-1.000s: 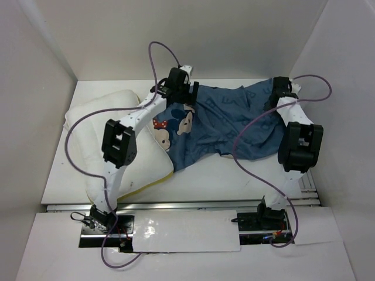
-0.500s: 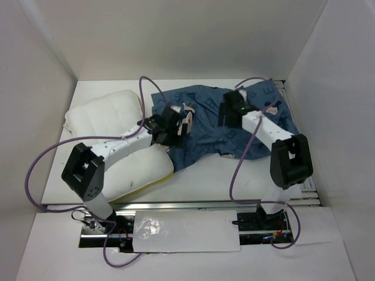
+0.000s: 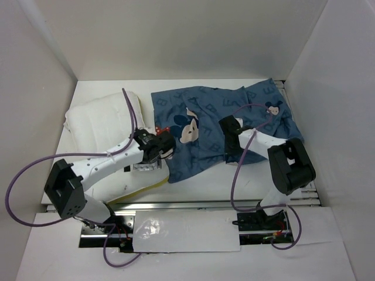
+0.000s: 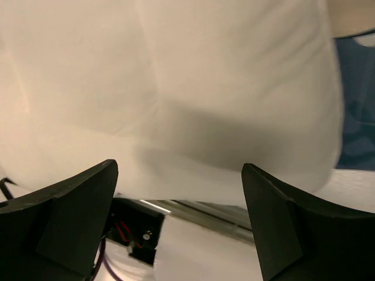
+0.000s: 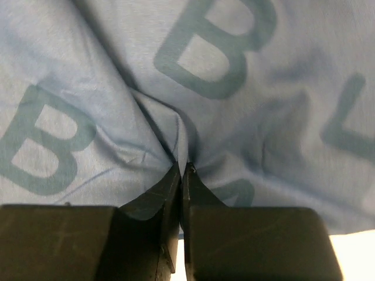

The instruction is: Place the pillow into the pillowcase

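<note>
One pillow [image 3: 94,117] and one pillowcase [image 3: 217,111], pinched in right jaws.

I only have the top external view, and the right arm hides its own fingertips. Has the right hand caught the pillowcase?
Observer: Yes. On the right wrist camera the right hand is shut, with a fold of the pillowcase pinched between its tips.
Operator: And the left hand, is it gripping the pillow?
Observer: No. The left wrist camera shows the left hand wide open, with the pillow bulging just beyond its fingers and not clamped.
Operator: Any pillowcase in that view?
Observer: Only a blue strip at the right edge, past the pillow.
</note>
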Robot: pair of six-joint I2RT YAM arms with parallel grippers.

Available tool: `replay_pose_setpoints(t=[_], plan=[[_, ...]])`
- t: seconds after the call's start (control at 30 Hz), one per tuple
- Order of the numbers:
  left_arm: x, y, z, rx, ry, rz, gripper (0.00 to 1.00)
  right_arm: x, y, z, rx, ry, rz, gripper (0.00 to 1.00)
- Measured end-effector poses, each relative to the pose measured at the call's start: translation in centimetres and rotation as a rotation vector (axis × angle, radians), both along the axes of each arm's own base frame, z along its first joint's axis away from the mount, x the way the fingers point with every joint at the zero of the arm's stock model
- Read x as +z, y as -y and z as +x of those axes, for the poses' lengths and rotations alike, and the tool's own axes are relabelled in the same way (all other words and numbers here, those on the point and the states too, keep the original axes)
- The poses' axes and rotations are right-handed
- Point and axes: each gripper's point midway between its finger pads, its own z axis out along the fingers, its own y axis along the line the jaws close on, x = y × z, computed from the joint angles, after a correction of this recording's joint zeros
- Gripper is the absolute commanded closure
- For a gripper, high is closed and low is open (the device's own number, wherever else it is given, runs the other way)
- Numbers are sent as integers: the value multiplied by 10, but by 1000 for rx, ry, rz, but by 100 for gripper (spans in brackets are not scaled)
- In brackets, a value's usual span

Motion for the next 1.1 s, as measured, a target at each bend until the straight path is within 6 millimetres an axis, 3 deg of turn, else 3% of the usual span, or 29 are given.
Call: replay_pose_setpoints(t=[0.07,0.1,0.2,0.23,0.27,0.4,0.47,0.5,0.6,0.67,0.8,0.93,1.03,1.1], plan=[[-6,-11,-13,13,-21,13,0,0,9,-12,-19,-6,-14,91],[-11,-15,-18,15,-30,7,0,0,13,-18,-28,-12,-23,76],[-26,-18,-24,-1,-42,-42,0,10,21,-25,-41,-1,-23,60],[-31,-16,-23,-12,-41,-70,0,17,21,-25,-38,16,-14,46],[-35,-15,-22,-20,-40,-94,3,25,20,-23,-36,39,-3,41],[-49,-9,-13,-62,-39,-162,30,64,3,-15,32,142,61,25],[-56,-6,-7,-80,-47,-184,81,83,-8,-11,80,191,93,24],[-60,-6,-4,-89,-59,-186,100,91,-14,-10,103,213,106,22],[-70,-4,4,-111,-92,-191,100,106,-28,-8,168,250,139,22],[-65,-1,9,-122,-83,-204,100,108,-37,-11,215,248,158,22],[-23,17,31,-179,90,-319,100,102,-63,-15,312,233,186,25],[63,36,51,-271,372,-488,100,79,-91,-8,381,186,182,30],[120,48,60,-334,537,-588,100,67,-101,16,366,184,139,32],[140,57,68,-358,589,-615,100,62,-105,37,339,202,100,32]])
